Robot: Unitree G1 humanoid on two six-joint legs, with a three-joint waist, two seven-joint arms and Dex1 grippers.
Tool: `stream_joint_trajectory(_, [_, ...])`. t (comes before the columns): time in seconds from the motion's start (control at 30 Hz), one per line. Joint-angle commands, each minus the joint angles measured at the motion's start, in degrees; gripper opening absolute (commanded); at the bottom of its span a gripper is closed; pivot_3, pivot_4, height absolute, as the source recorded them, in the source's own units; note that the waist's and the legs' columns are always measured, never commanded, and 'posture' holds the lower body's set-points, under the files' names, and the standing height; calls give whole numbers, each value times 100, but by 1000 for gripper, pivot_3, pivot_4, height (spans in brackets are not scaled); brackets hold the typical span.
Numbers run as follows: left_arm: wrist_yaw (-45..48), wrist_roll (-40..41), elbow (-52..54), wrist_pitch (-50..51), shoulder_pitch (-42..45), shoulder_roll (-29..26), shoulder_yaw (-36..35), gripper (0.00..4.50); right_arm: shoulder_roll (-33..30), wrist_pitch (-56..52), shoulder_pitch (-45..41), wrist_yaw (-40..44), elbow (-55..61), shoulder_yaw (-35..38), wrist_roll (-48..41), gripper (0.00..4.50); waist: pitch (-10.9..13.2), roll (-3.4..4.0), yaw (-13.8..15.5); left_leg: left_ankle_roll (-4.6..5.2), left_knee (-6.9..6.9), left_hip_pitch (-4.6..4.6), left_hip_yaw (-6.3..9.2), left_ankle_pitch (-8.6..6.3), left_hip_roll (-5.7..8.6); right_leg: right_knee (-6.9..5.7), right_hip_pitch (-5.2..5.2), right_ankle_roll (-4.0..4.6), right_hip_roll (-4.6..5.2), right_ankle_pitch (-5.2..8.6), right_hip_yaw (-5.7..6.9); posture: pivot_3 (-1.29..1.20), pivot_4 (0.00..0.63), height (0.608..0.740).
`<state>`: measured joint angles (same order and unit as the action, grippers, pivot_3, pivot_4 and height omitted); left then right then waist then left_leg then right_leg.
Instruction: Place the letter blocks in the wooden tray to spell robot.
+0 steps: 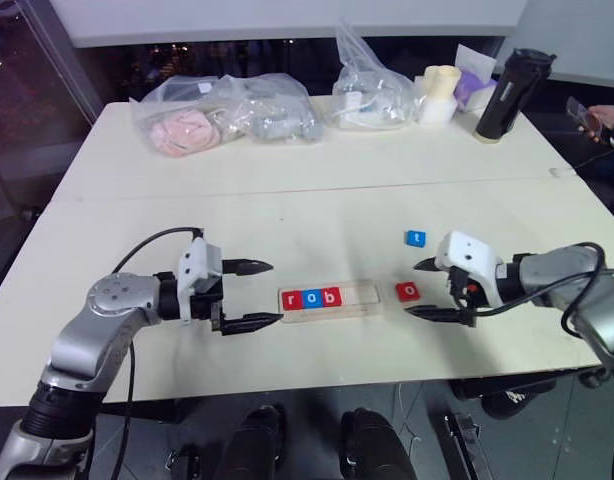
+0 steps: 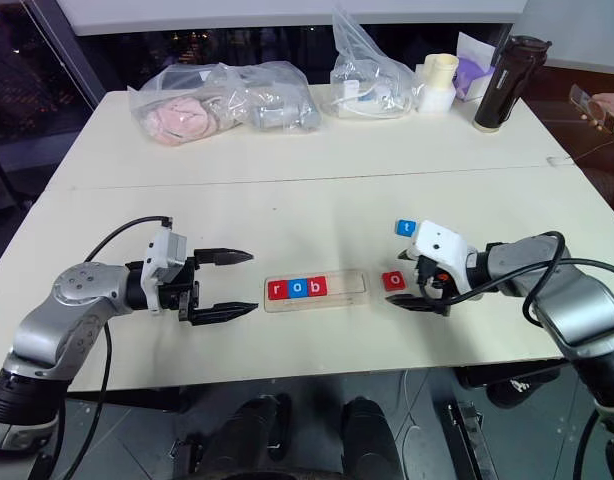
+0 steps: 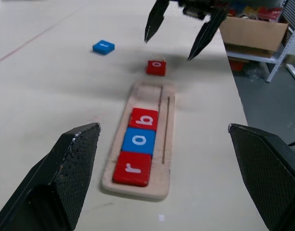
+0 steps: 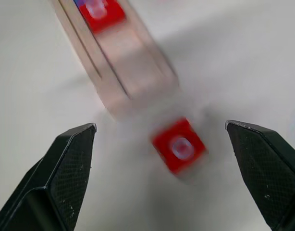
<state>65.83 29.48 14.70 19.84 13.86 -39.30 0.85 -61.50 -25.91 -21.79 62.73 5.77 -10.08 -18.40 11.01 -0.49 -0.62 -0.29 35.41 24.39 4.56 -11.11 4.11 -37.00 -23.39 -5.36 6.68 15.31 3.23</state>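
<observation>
3 letter blocks already sit in the wooden tray (image 1: 327,300): a red r (image 1: 292,298), a blue o (image 1: 311,297) and a red b (image 1: 330,296), filling its left end and leaving 2 bare places at the right. The red o (image 1: 408,291) lies flat on the tabletop (image 1: 287,200) just beside the tray's right end, and the blue t (image 1: 415,238) lies farther back, apart from both.

My right hand (image 1: 428,290) hangs just to the right of the red o with its 2 fingers spread wide and nothing between them; in my right wrist view the tile (image 4: 179,146) lies on the tabletop between the fingertips, not gripped. My left hand (image 1: 255,293) hovers off the tray's left end, also wide and empty, pointing along the tray.

I judge these tiles light, stiff and low, with smooth faces, so they will likely skate on the tabletop if I nudge 1 edge. The surest hold looks to be across 2 opposite side edges, fingertips low enough to catch the thin sides but not scrape. The recess is shallow and snug, so the o should go in flat, against the b, or a corner could ride up on the rim.
</observation>
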Motion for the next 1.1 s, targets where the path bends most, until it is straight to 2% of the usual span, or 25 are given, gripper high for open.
stream_joint_trajectory(0.03, [-41,99,112,11,39,10,-91,4500,177,834,-313,645,-624,-160,313,4448,1,-1,-5,0,0,0,1,0,-1,-1,-1,0,0,0,0,0,150,725])
stream_joint_trajectory(0.2, [-80,88,182,18,13,20,-68,4500,527,1303,-609,1057,-1299,-320,623,4448,1,1,8,-1,-5,2,4,0,-1,-2,-5,-1,0,-1,-5,0,150,725])
stream_joint_trajectory(0.57, [-163,89,321,94,-67,-8,-82,4500,945,1697,-863,1241,-2154,-348,1112,4448,1,1,21,-2,-3,1,5,-1,3,-2,-3,-1,3,-1,-6,0,150,725])
stream_joint_trajectory(0.67, [-173,70,315,91,-61,-10,-63,4500,1015,1703,-914,1234,-2231,-347,1159,3538,1,1,20,-2,-1,0,5,-1,3,-3,-2,0,3,-2,-7,0,150,725])
stream_joint_trajectory(0.8, [-171,53,288,79,-41,-12,-52,4500,1066,1690,-947,1243,-2238,-316,1191,1447,1,1,12,-2,0,-1,5,-1,3,-4,-1,1,3,-2,-7,0,150,725])
stream_joint_trajectory(0.83, [-171,47,277,77,-33,-9,-47,4500,1072,1692,-966,1239,-2204,-303,1199,1111,1,1,12,-2,0,-1,5,-1,3,-4,-2,1,3,-2,-7,0,150,725])
stream_joint_trajectory(1.1, [-191,31,301,72,-63,9,-21,4500,1350,892,-1292,1257,-1052,-222,791,1120,1,2,-2,-3,-1,0,7,-1,1,-12,-8,0,1,-3,-10,0,150,725])
